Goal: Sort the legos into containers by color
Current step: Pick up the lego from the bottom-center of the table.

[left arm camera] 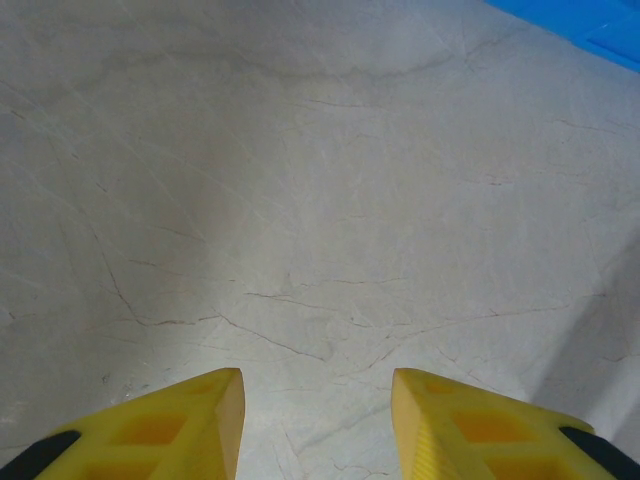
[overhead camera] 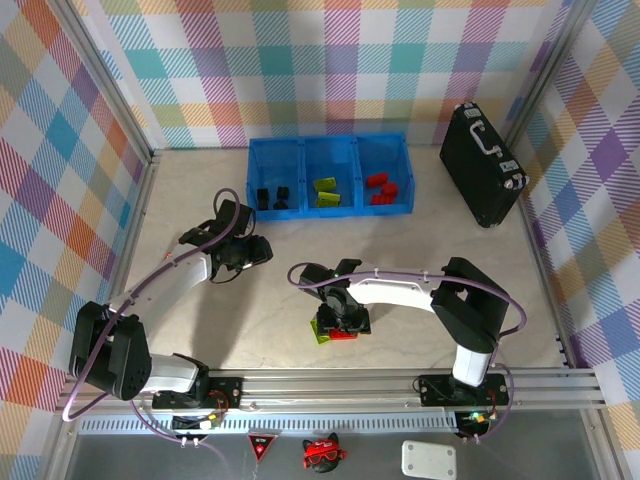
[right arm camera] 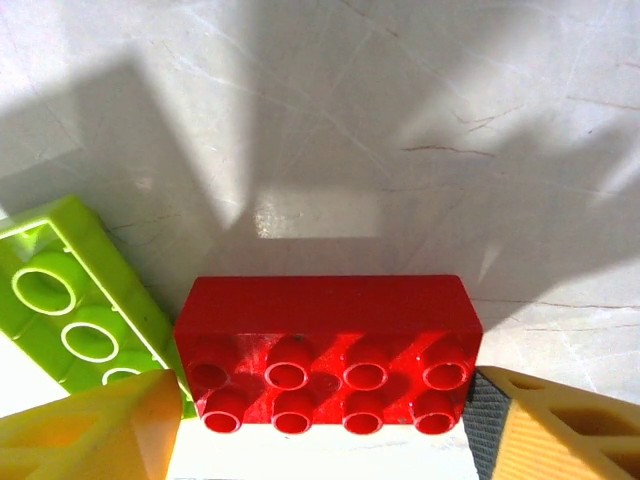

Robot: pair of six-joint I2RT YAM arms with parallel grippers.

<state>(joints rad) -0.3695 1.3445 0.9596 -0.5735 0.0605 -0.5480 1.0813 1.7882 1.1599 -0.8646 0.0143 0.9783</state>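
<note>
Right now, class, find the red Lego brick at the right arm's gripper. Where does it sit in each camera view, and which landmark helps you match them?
Top external: the red brick is low centre, under the right gripper.
Right wrist: bottom centre, between the yellow fingertips.
Left wrist: look elsewhere; here are tabletop and a corner of the blue bins.
Shared landmark: the lime green brick at its left side.

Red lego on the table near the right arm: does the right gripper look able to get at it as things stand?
Likely yes: the right gripper straddles the red lego, with nothing over it. The lime green lego lies close beside one finger and might get nudged.
</note>
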